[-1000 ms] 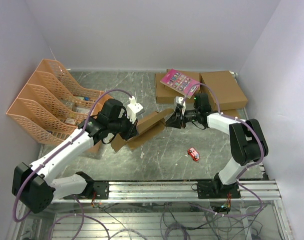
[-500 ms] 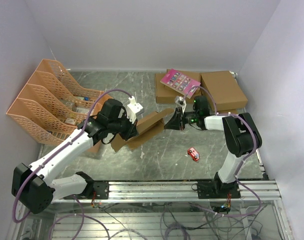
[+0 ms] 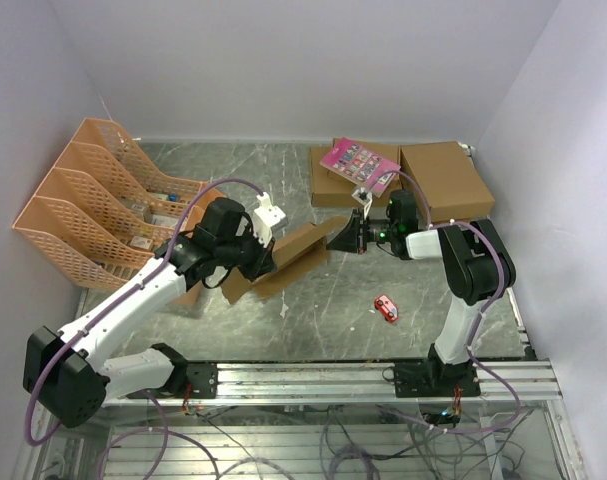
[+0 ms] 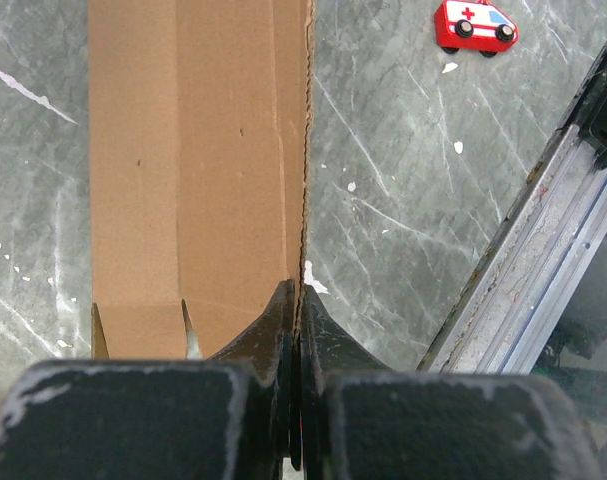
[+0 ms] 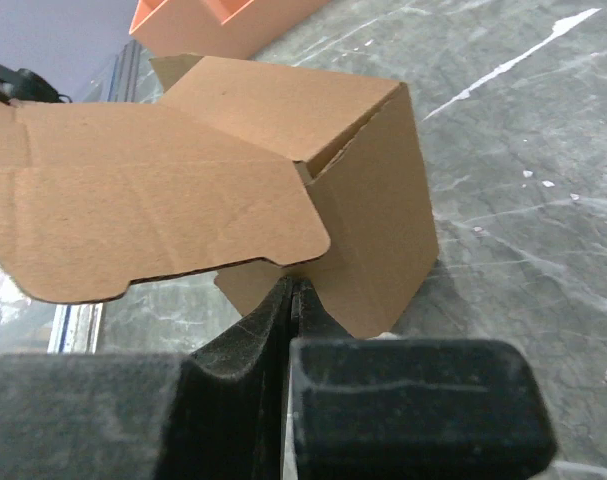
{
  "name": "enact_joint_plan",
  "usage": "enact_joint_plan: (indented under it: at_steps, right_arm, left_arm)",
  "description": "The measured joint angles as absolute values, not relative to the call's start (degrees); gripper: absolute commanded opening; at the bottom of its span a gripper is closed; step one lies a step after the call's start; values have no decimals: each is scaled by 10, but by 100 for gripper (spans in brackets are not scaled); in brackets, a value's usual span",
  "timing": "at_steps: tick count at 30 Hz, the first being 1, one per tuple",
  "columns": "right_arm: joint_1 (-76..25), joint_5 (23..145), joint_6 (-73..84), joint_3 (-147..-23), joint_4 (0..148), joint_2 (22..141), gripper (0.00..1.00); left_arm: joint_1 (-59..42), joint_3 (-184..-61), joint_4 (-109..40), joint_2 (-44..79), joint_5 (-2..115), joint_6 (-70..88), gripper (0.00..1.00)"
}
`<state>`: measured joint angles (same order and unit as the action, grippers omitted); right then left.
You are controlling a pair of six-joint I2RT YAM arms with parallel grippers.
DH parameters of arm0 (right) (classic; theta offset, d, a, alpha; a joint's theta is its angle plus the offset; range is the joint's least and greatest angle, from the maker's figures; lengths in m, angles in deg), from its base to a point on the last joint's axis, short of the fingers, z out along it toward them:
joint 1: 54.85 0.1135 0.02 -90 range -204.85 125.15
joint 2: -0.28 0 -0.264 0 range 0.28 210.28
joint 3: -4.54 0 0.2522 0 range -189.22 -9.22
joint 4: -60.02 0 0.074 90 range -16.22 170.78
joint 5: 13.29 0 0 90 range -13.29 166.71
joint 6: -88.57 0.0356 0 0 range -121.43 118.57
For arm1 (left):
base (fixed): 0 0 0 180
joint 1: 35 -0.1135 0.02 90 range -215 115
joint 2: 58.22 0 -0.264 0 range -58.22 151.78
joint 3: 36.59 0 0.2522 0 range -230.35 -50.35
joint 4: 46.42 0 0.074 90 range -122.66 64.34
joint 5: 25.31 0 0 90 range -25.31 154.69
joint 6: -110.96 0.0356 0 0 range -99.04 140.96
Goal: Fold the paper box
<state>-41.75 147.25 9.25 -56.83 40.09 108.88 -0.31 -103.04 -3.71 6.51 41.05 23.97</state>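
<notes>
The paper box (image 3: 295,254) is plain brown cardboard, partly folded, lying aslant mid-table. My left gripper (image 3: 266,256) is shut on its long edge; in the left wrist view that thin edge runs straight into the closed fingertips (image 4: 299,292) beside the broad panel (image 4: 193,150). My right gripper (image 3: 343,237) is at the box's right end, shut. In the right wrist view its fingertips (image 5: 294,288) meet at the foot of the upright end wall (image 5: 373,215), just under an overhanging flap (image 5: 153,200). I see no cardboard between them.
Orange file racks (image 3: 93,205) stand at the left. Two larger brown boxes (image 3: 445,178) lie at the back right, one bearing a pink booklet (image 3: 358,165). A red toy ambulance (image 3: 385,308) (image 4: 475,24) rests on the marble top. The metal rail (image 3: 323,378) runs along the near edge.
My right gripper has closed its jaws and turned level at the box's right end, its forearm swinging back. The left gripper and the box have stayed put.
</notes>
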Motion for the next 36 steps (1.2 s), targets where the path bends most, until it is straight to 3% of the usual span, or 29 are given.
enact_joint_plan:
  at_steps: [4, 10, 16, 25, 36]
  right_arm:
    - [-418, 1447, 86, -569, 408, 1089, 1]
    - [-417, 1401, 59, -574, 424, 1088, 27]
    - [-417, 1389, 35, -574, 422, 1087, 40]
    - [-413, 1412, 39, -542, 320, 1086, 48]
    - [-408, 1429, 98, -428, 60, 1086, 42]
  left_arm:
    - [-3, -1030, -37, 65, 409, 240, 7]
    - [-3, -1030, -37, 65, 407, 240, 7]
    - [-3, -1030, -37, 65, 398, 244, 7]
    - [-3, -1030, -32, 65, 384, 256, 7]
    - [-3, -1030, -30, 60, 349, 266, 7]
